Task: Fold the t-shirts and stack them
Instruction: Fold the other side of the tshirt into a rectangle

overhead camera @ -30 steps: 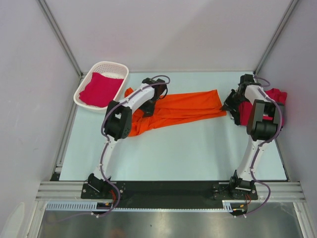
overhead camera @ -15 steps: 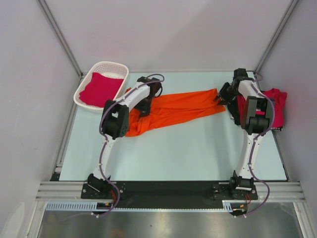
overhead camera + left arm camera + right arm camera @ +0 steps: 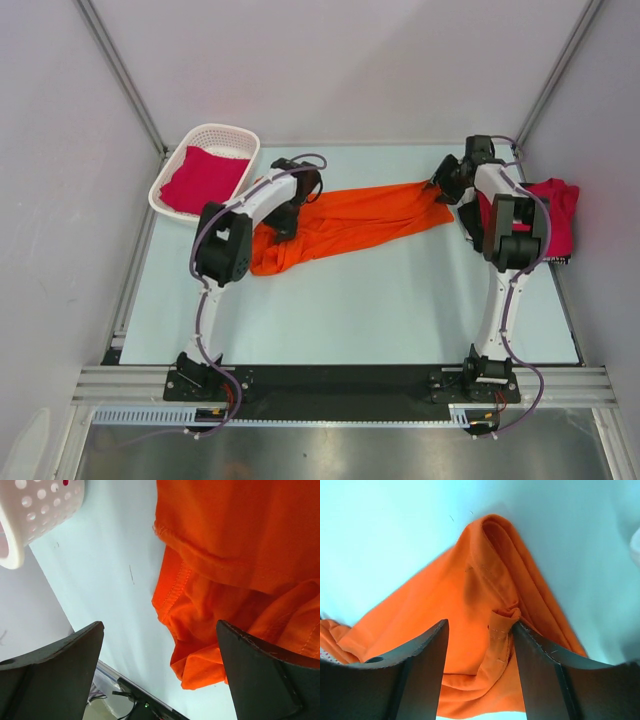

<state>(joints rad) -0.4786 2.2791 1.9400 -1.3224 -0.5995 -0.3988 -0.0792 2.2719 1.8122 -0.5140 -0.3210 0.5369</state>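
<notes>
A bright orange t-shirt lies stretched and crumpled across the middle of the table. My left gripper hovers over its bunched left end, open wide; in the left wrist view the orange t-shirt spreads between and beyond the fingers. My right gripper is at the shirt's right end, open. In the right wrist view a hemmed fold of the orange t-shirt stands between the jaws and leans on the right finger. One crimson t-shirt fills the basket. Another crimson t-shirt lies at the right edge.
The white lattice basket stands at the far left corner, also visible as the basket in the left wrist view. Walls enclose the table on three sides. The arm bases sit at the near edge.
My right gripper has opened, let go of the orange shirt's right end, and moved toward the far edge. The left arm has shifted slightly left and stayed open.
</notes>
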